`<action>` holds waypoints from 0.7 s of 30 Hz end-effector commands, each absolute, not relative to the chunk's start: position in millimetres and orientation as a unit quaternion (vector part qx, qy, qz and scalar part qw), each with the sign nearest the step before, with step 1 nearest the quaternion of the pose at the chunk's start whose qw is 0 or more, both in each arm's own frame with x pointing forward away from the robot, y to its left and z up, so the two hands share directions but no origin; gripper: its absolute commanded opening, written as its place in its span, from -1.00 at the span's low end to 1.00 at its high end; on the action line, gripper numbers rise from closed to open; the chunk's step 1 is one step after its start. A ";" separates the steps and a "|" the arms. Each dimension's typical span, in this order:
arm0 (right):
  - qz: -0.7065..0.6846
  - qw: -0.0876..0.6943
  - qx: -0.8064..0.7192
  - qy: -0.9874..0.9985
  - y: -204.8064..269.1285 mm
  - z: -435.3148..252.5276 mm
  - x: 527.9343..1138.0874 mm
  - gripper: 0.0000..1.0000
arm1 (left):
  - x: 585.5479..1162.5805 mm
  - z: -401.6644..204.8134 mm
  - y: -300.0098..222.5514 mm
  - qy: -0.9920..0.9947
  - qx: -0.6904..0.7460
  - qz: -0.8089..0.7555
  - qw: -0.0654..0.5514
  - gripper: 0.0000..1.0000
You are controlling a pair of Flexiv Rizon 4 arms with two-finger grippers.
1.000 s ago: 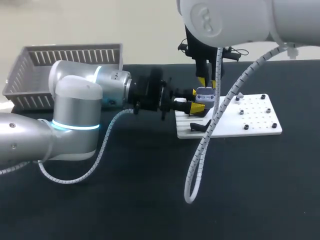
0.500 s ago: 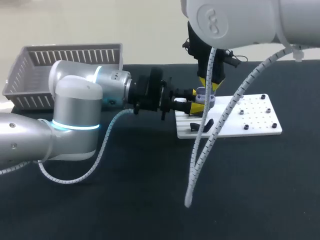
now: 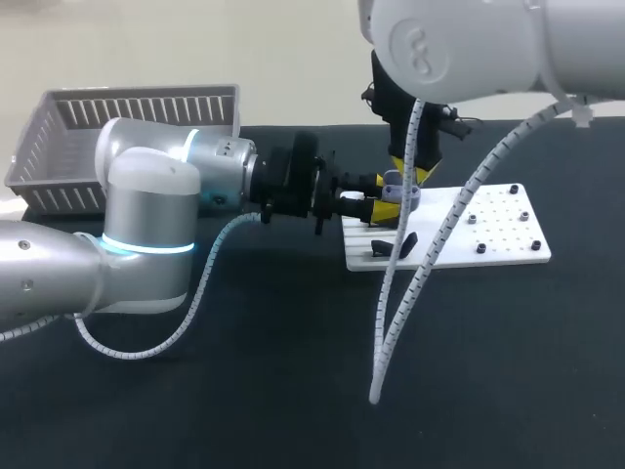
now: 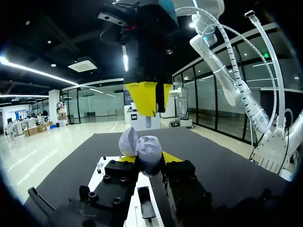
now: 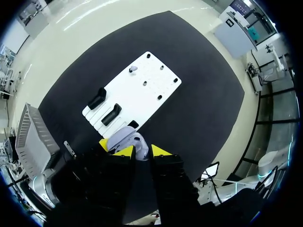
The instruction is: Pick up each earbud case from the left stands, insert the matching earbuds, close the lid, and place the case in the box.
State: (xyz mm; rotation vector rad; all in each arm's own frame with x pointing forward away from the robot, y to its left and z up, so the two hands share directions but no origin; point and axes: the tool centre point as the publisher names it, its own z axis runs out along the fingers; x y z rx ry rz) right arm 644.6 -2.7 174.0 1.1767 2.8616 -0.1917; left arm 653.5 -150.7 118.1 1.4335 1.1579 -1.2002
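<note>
Above the board's (image 3: 498, 234) left edge, left jaws grip the case (image 4: 144, 153).

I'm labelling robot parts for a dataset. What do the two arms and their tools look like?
Both arms are silver-white tubes with rounded joints. The left arm bears a glowing cyan ring; the right arm a round embossed mark. A white spiral-wrapped cable hangs from each. The left tool and right tool are black with yellow tips.
</note>
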 end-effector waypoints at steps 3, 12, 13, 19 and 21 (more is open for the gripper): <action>-0.063 0.015 0.380 0.923 0.3 169.3 649.4 -1.00 | 653.3 117.2 -150.5 0.468 0.580 -0.486 0.456 -1.00; -0.062 0.008 0.382 0.922 1.5 165.4 652.2 -1.00 | 653.3 117.2 -150.5 0.468 0.580 -0.486 0.456 -1.00; -0.061 0.007 0.382 0.922 1.5 165.4 652.2 -1.00 | 653.3 117.2 -150.5 0.468 0.580 -0.486 0.456 -1.00; -0.058 0.004 0.386 0.921 0.5 162.5 652.2 -1.00 | 653.3 117.2 -150.5 0.468 0.580 -0.486 0.456 -1.00; -0.057 0.003 0.386 0.921 0.4 161.5 651.7 -1.00 | 653.3 117.2 -150.5 0.468 0.580 -0.486 0.456 -1.00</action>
